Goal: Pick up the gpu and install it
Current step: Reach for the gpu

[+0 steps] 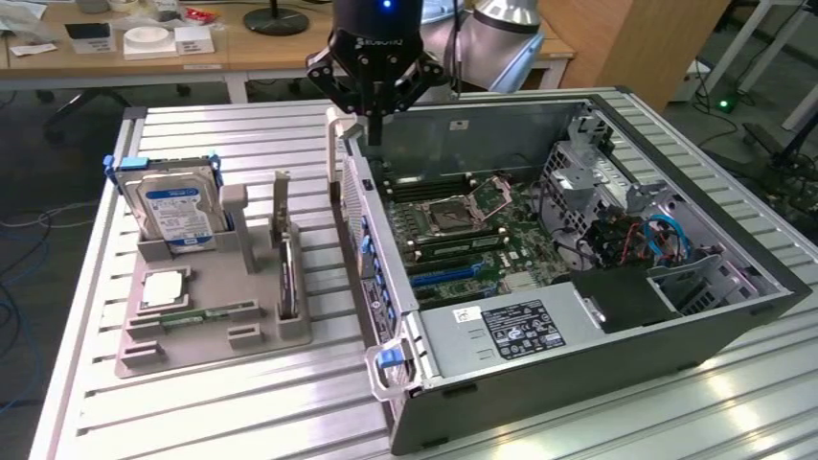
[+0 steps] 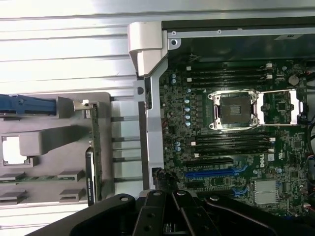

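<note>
Black and pressed together on nothing, the claw [image 1: 374, 132] hangs by the left end wall of the open computer case [image 1: 576, 379]. Just below it, inside the case, lies the green motherboard [image 1: 466, 230] with its silver-framed processor socket [image 2: 236, 109]. Off to the claw's side, outside the case, the gpu [image 1: 286, 251] stands on edge in a slot of the grey holder [image 1: 205, 287], well apart from the fingertips. Farther out on the same holder, the hard drive [image 1: 179, 213] stands upright, showing its blue-white label.
</note>
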You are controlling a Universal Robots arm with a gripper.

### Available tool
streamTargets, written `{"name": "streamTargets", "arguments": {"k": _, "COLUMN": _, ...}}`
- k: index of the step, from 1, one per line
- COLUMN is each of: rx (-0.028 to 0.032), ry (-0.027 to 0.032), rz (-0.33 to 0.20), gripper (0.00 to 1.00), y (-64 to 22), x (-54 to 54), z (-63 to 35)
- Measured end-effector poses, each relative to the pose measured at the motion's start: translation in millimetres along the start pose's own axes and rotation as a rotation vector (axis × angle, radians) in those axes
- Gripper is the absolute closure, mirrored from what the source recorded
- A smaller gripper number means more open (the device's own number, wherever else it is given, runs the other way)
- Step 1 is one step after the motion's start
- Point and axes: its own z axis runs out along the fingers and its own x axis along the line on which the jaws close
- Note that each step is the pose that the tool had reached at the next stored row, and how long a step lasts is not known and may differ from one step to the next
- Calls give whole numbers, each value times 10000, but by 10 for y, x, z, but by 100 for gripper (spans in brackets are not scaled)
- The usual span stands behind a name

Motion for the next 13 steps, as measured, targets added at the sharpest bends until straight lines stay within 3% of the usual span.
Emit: {"name": "streamTargets", "arguments": {"k": 13, "rx": 0, "ry": 0, "rz": 0, "gripper": 89, "y": -13, "x": 174, "z": -5}}
